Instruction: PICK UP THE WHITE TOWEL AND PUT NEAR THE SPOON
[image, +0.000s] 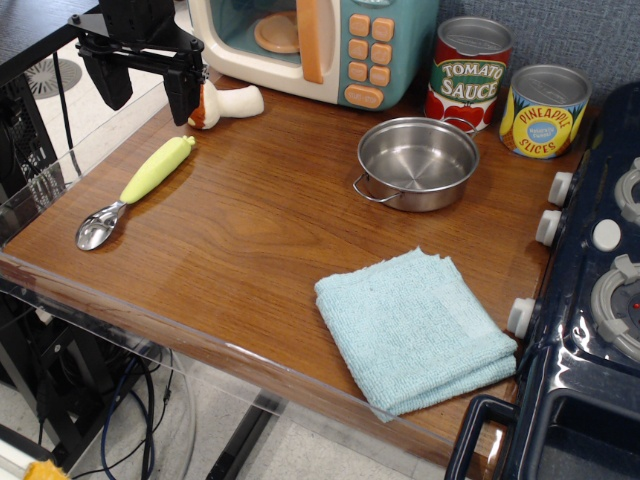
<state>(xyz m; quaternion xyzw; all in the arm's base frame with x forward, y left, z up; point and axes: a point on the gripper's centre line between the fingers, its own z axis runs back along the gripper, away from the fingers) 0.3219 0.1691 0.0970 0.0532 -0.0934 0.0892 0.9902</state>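
Note:
The white towel is a pale light-blue terry cloth, folded square, lying flat near the table's front right edge. The spoon has a shiny metal bowl at the front left and a lime-green handle pointing to the back. My gripper is black and hangs at the back left, above the far end of the spoon's handle. Its two fingers stand apart with nothing between them. It is far from the towel.
A steel pan stands behind the towel. A toy microwave, a tomato sauce can and a pineapple can line the back. A toy mushroom lies beside the gripper. A dark toy stove borders the right side.

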